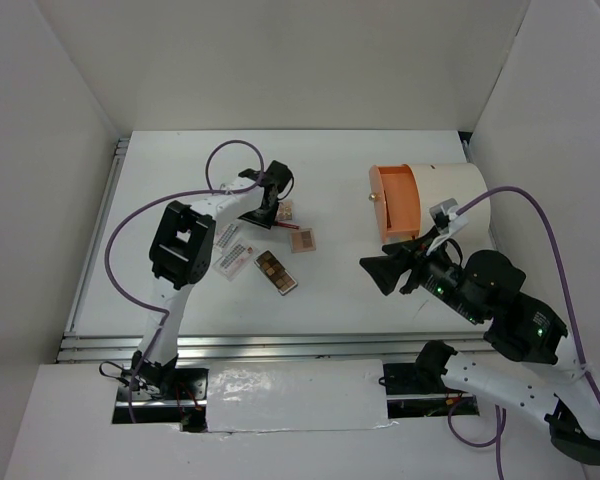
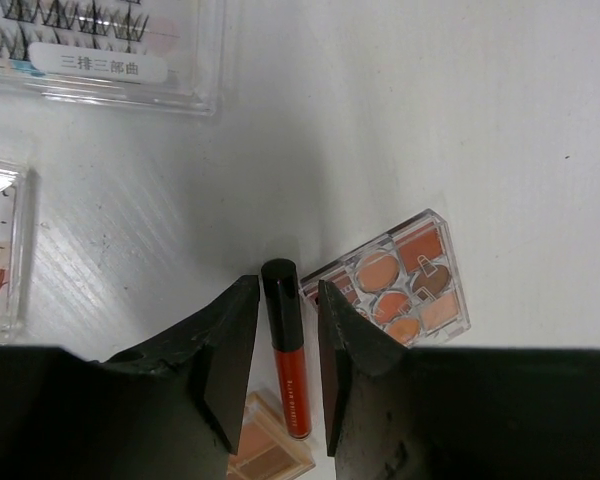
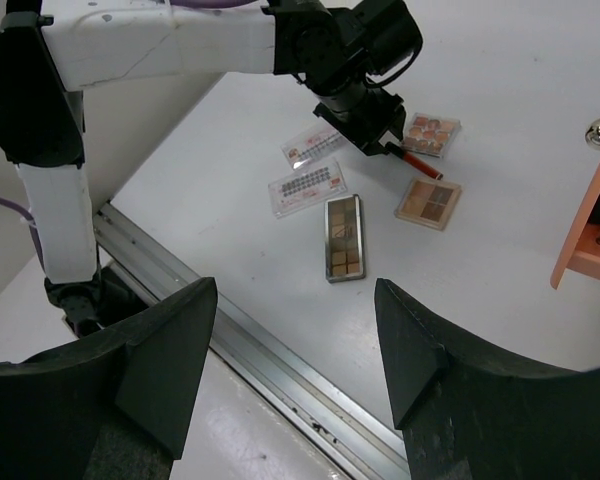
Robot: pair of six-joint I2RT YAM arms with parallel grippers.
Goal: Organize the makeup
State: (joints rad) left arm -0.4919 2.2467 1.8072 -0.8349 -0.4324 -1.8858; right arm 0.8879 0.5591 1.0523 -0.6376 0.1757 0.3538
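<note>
A red lip stick with a black cap lies between the fingers of my left gripper, with narrow gaps on both sides; the gripper is open. It also shows in the right wrist view. A clear palette with orange pans lies just right of it, and a tan square palette lies under its lower end. In the top view, my left gripper is over the cluster: a long brown palette, a square palette and two white packets. My right gripper is open and empty.
A large white cylinder with an orange drawer front stands at the right, its drawer pulled open. A clear lash box and another packet lie left of the left gripper. A metal rail runs along the table's near edge.
</note>
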